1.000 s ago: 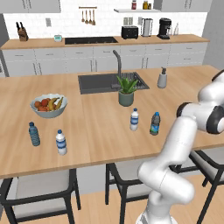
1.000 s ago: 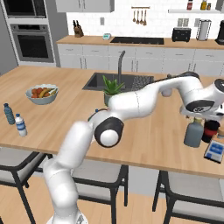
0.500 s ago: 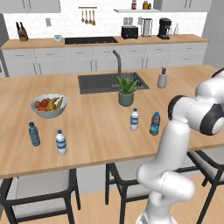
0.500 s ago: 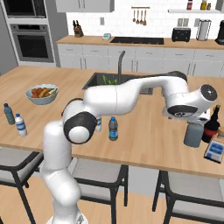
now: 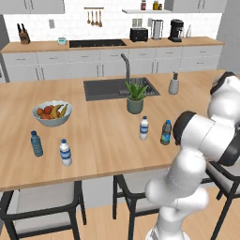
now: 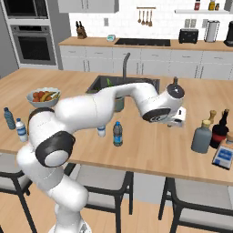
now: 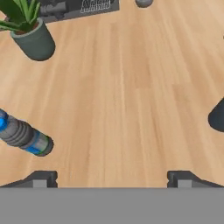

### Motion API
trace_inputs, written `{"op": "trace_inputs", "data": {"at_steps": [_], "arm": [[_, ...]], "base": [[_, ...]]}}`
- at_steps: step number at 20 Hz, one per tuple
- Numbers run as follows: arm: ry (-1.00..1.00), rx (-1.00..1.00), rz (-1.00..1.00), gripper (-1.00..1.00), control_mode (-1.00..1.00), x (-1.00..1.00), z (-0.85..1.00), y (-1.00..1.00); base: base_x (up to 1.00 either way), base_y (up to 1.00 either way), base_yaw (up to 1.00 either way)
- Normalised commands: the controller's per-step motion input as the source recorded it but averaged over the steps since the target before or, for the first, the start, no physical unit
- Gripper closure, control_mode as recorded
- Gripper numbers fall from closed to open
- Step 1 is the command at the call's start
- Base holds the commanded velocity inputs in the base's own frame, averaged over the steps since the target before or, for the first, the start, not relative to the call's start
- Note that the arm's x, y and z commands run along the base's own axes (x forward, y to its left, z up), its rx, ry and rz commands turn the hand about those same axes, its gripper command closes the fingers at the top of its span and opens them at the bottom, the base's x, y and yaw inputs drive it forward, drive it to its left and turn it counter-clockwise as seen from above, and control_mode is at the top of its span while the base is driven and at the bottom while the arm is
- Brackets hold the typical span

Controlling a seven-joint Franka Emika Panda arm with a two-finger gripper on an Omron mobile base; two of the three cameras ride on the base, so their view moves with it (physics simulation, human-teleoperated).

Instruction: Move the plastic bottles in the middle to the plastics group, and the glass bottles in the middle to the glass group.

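End effector (image 7: pixel 111 177) is seen w/ fingers spread, empty, above bare wooden worktop (image 7: pixel 131 109). Dark-bodied blue-label plastic bottle (image 7: pixel 25 137) lies at left of hand frame. Squat grey-blue glass bottle w/ tan stopper (image 6: pixel 201 136) stands right of frame.

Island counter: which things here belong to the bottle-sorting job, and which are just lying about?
Job: clear bottle, dark blue-capped bottle, plastics group at the counter's left end, large grey-blue bottle.
Lying about: fruit bowl, potted plant, pump dispenser.
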Motion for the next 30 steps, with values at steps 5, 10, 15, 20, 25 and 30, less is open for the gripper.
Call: {"op": "trace_inputs", "data": {"at_steps": [5, 10, 15, 20, 25, 30], "arm": [[0.38, -0.01, 0.00, -1.00, -1.00, 0.00, 0.00, 0.99], [0.39, 0.00, 0.07, -1.00, -1.00, 0.00, 0.00, 0.69], [0.08, 0.01, 0.11, -1.00, -1.00, 0.00, -0.11, 0.52], [0.00, 0.02, 0.12, -1.00, -1.00, 0.23, -0.16, 0.09], [0.00, 0.00, 0.01, -1.00, -1.00, 0.42, -0.03, 0.48], [-0.01, 0.00, 0.01, -1.00, -1.00, 0.03, -0.01, 0.57]], "base": [[0.00, 0.00, 0.00], [0.00, 0.00, 0.00], [0.00, 0.00, 0.00], [0.00, 0.00, 0.00], [0.00, 0.00, 0.00], [0.00, 0.00, 0.00]]}}
